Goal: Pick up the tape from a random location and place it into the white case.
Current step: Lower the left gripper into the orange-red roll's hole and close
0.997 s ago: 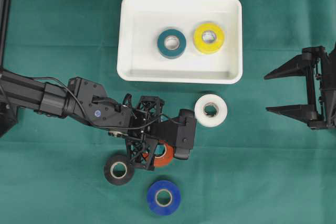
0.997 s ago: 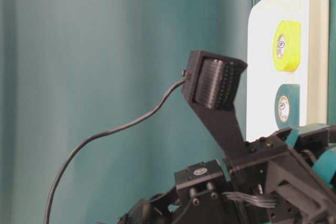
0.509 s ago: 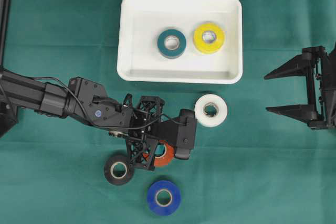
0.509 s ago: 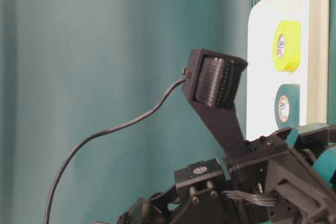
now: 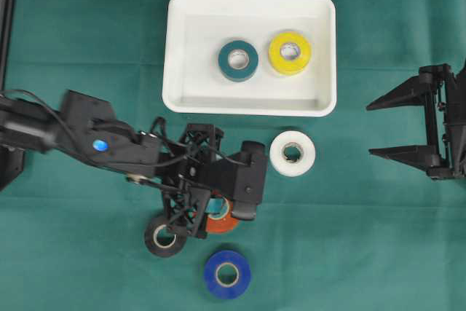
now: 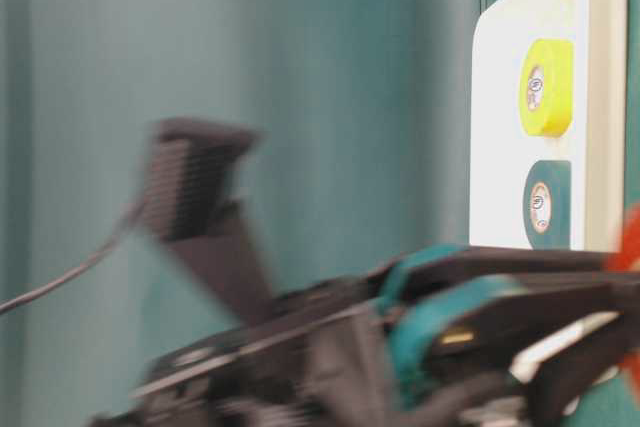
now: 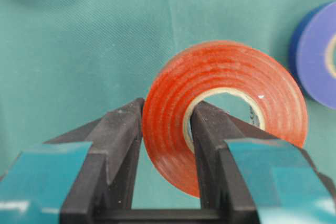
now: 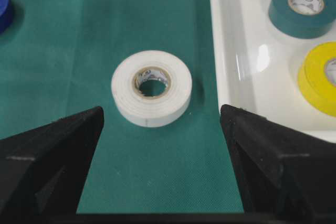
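Since a second ago the left arm had pulled back and lifted, its left gripper (image 7: 165,129) pinching the orange tape (image 7: 223,111) through the core, so it hung clear of the surface. Right gripper (image 8: 160,121) sat wide, idle. White case (image 5: 251,103) waited nearby.

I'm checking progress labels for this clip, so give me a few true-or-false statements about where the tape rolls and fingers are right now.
1. The left gripper is shut on the orange tape, one finger through its hole. True.
2. The white case holds three rolls. False: only the teal tape and yellow tape.
3. The white tape lies outside the case. True.
4. The right gripper holds the blue tape. False: it is open and empty.
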Robot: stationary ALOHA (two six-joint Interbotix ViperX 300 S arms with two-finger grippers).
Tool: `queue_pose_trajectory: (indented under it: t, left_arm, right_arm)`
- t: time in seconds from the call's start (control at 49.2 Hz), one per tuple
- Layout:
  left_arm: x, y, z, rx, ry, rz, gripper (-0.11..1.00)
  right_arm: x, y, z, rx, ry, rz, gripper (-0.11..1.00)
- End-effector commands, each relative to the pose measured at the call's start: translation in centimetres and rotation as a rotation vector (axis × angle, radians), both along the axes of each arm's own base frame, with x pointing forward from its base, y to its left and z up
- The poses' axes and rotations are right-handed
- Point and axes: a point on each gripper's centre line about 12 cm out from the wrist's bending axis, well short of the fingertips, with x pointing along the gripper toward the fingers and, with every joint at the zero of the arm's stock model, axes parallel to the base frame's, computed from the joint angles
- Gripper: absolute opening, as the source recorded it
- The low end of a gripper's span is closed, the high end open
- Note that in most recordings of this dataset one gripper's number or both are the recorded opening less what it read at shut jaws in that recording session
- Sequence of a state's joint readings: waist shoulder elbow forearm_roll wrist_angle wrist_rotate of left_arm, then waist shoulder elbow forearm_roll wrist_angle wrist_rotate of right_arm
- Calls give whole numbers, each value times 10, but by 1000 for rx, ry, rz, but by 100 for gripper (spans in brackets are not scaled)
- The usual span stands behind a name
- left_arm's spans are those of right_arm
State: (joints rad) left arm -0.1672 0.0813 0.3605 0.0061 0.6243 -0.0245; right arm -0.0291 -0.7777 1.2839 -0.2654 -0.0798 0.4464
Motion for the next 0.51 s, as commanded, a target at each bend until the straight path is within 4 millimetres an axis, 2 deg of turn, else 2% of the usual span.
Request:
queue_pose_trajectory:
  t: [0.0, 0.488]
  left_arm:
    - [-4, -1, 41, -17, -87, -3, 22]
    - [-39, 5, 138, -31, -171, -2, 22]
  right_arm:
    - [5, 0, 10, -3, -27, 1, 86]
    - [5, 0, 10, 0, -27, 0, 86]
